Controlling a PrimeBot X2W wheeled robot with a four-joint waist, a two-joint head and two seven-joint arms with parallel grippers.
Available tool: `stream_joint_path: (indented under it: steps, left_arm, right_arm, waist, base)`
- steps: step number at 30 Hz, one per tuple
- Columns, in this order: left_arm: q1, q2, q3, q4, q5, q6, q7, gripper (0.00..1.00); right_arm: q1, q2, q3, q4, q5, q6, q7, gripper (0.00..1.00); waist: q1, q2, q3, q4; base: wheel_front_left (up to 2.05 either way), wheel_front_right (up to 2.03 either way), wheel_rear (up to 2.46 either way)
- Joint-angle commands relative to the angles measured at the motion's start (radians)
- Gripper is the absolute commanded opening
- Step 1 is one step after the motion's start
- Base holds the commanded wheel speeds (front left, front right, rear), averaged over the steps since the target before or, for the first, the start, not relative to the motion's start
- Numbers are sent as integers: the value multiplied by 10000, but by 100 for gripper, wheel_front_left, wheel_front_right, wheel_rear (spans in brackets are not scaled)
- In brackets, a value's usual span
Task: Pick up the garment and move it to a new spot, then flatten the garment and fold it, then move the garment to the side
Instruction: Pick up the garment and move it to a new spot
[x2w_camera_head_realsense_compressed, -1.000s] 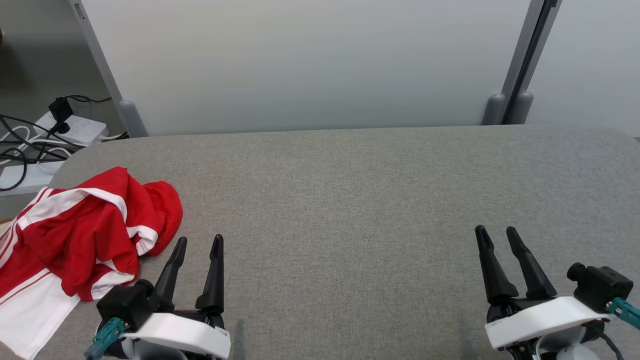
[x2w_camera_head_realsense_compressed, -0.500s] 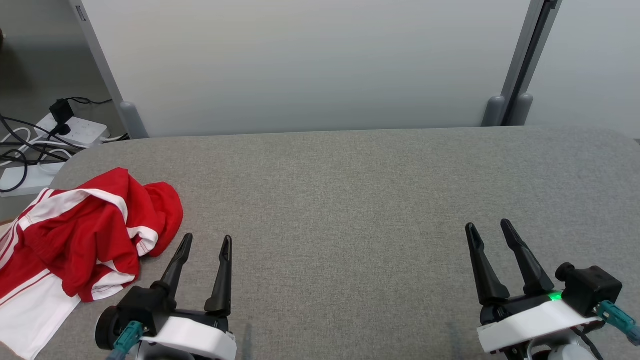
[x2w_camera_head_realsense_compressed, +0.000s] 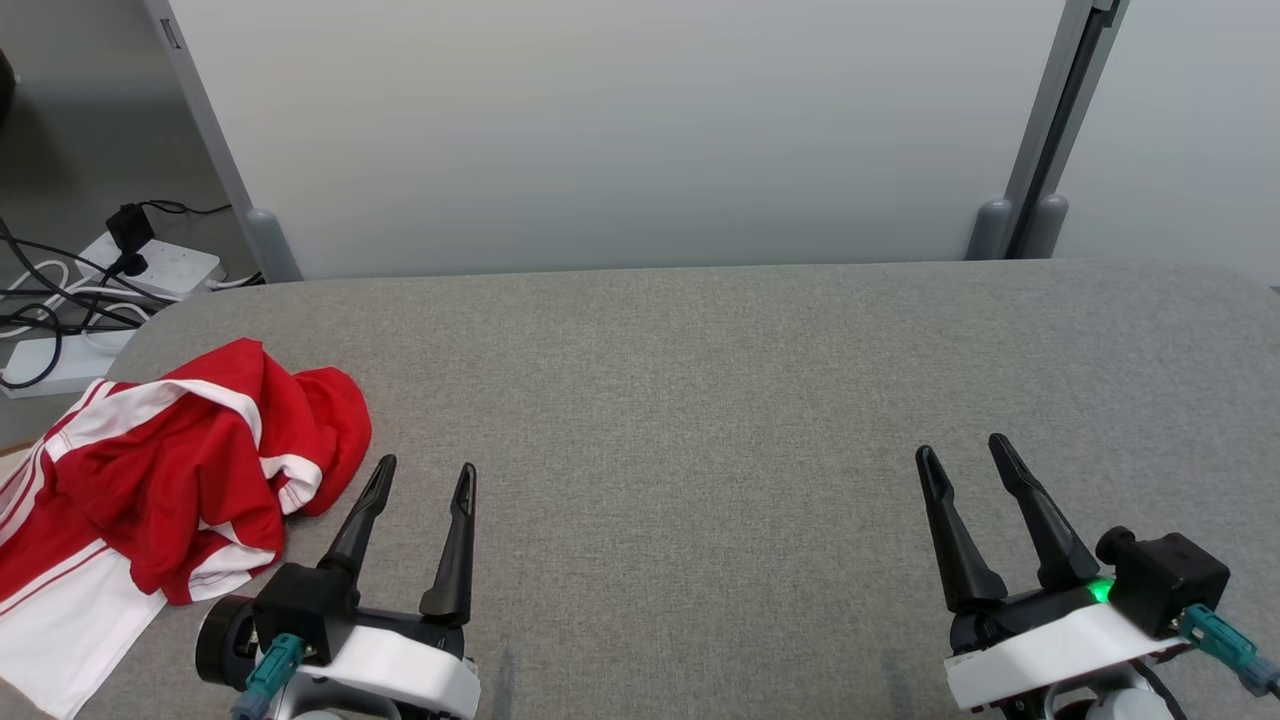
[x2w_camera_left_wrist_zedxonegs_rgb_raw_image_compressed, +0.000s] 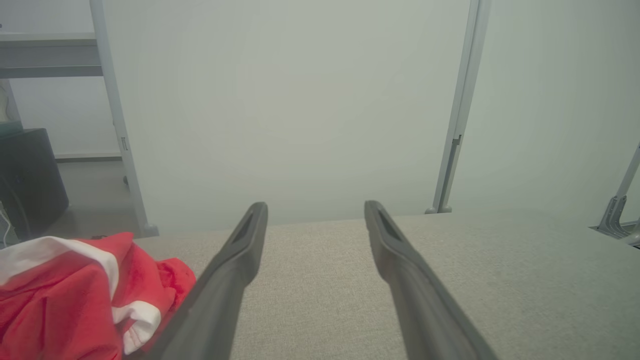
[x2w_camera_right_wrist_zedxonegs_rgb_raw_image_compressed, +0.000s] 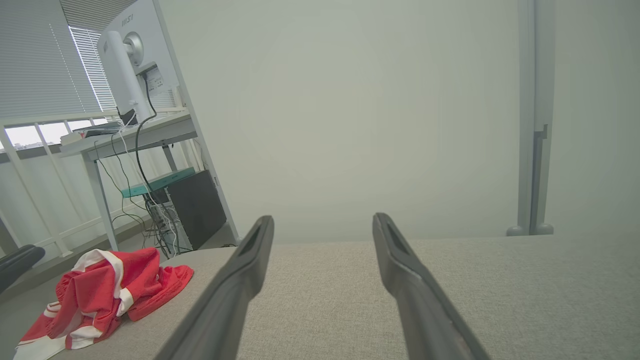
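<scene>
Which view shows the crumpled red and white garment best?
The head view: the crumpled red and white garment shows large, from above, folds and stripes clear, though cropped at the frame's left edge. The right wrist view shows it nearly whole but small; the left wrist view, a cropped part.

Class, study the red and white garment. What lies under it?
The garment lies crumpled on the grey table, at its left edge. The cloth covers that edge and whatever is beneath its folds, so nothing more can be told.
</scene>
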Motion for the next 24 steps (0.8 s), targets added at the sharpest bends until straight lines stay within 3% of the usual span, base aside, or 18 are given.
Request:
stream_joint_path:
  steps: [1, 10, 24]
  left_arm:
    - [-533, 57, 324, -194, 71, 106, -130, 100]
    - [-592, 56, 338, -128, 41, 214, -130, 100]
    - [-561, 56, 458, -240, 9, 363, -130, 100]
  right_arm:
    - [-436, -107, 169, -253, -46, 73, -134, 100]
    - [-438, -81, 241, -279, -48, 73, -134, 100]
    - [-497, -83, 410, -329, 8, 73, -134, 100]
  waist:
    - [-1, 0, 7, 12]
    - [-1, 0, 86, 374]
    - [-1, 0, 153, 1796]
  base:
    - [0, 0, 0]
    - [0, 0, 0]
    - [0, 0, 0]
